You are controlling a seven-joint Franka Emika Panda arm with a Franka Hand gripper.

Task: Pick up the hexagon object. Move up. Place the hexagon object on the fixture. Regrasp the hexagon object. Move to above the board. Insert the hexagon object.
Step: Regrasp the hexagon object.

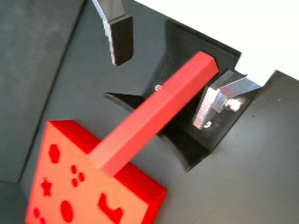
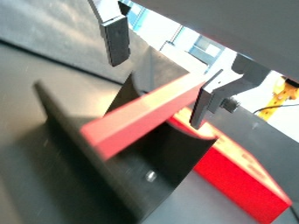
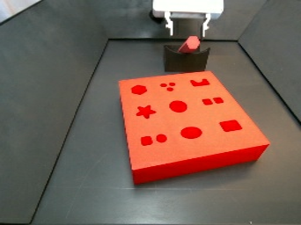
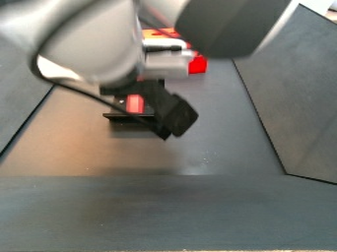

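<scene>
The hexagon object (image 1: 152, 118), a long slim red bar, lies tilted on the dark fixture (image 1: 201, 149); both also show in a wrist view, the bar (image 2: 140, 114) and the fixture (image 2: 82, 131). My gripper (image 1: 165, 73) is open and straddles the bar's upper end. One finger (image 1: 211, 105) is close beside the bar and the other finger (image 1: 121, 39) stands well apart. In a side view the gripper (image 3: 188, 31) hangs just above the bar (image 3: 189, 43) on the fixture (image 3: 186, 60). The red board (image 3: 188, 119) lies in front of the fixture.
The board (image 1: 87, 188) with its shaped holes lies close to the fixture's base. Dark tray walls (image 3: 83, 97) slope up around the floor. In a side view (image 4: 93, 49) the arm hides much of the scene; only the bar's end (image 4: 134, 103) shows.
</scene>
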